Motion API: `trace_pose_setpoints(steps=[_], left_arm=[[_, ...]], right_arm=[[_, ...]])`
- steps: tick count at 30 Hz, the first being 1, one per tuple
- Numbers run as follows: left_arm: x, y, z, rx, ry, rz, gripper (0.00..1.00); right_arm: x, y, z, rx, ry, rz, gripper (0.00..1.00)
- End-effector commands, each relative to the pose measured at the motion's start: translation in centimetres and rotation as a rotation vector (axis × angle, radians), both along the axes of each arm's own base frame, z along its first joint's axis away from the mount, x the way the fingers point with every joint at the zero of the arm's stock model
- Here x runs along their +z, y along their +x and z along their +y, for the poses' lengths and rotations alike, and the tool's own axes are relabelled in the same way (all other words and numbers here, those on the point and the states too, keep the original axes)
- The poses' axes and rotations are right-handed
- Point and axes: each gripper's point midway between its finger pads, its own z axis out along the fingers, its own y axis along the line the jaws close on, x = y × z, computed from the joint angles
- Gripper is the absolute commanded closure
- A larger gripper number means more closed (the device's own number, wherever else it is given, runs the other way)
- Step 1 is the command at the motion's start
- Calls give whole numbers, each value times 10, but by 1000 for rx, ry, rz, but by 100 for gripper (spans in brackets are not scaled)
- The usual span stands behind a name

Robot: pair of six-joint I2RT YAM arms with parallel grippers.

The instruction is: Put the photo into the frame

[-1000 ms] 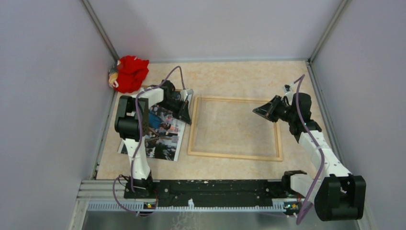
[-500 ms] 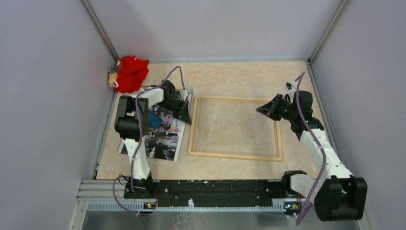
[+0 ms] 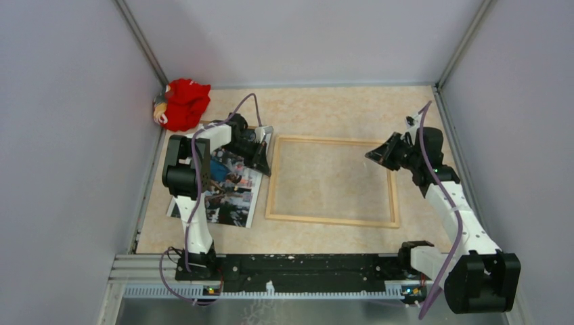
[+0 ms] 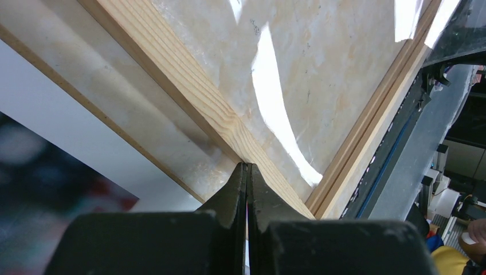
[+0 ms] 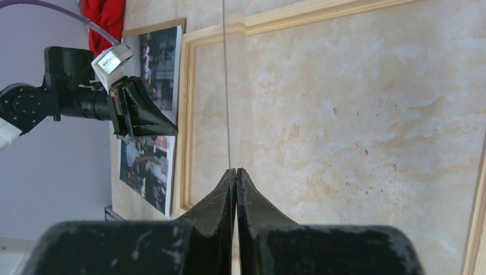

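While the left gripper has its fingers pressed together with nothing seen between them, its tips sit on the left rail of the frame, apparently touching. The right gripper is also closed tight. A hair-thin straight line runs out from its tips, maybe the edge of a clear sheet, cannot tell.

Change over the last second: the right gripper backed off slightly to the right, still over the pane. The left arm, the frame and the photo did not move. Judgement: still a setup step, since nothing has been inserted.

The photo lies flat, picture side up, just left of the frame and partly under the left arm. A strip of bare table separates it from the rail.

Materials:
- The frame is thin pale wood with visible grain, rectangular, and the clear pane inside throws glare streaks.
- The photo is a glossy print, dark blue-grey, with a white border.
- A brown board edge peeks out at the photo's far side.
- The tabletop is a mottled beige stone pattern.
- A red cloth bundle sits crumpled in the far left corner, right by the photo's far edge.
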Motion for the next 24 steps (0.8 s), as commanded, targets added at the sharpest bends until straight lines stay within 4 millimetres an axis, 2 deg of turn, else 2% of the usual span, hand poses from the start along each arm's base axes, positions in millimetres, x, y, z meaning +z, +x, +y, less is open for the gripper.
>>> trace_pose_setpoints(steps=[1,11,19,24], left_arm=[[2,1,-5,-24,-12,-22,99],[-2,-2,-5,-30,-8,-15,100],[-4,-3,-5,-32,-8,-7,100],[-6,-4,-5,-37,-8,-1,100]], right_arm=[[25,7,-1,0,-3,-82,100],[12,4,8,17,73,-56,100],[-10,-3,10,-9,125,8,100],[-18,-5,12,-16,143,27,100]])
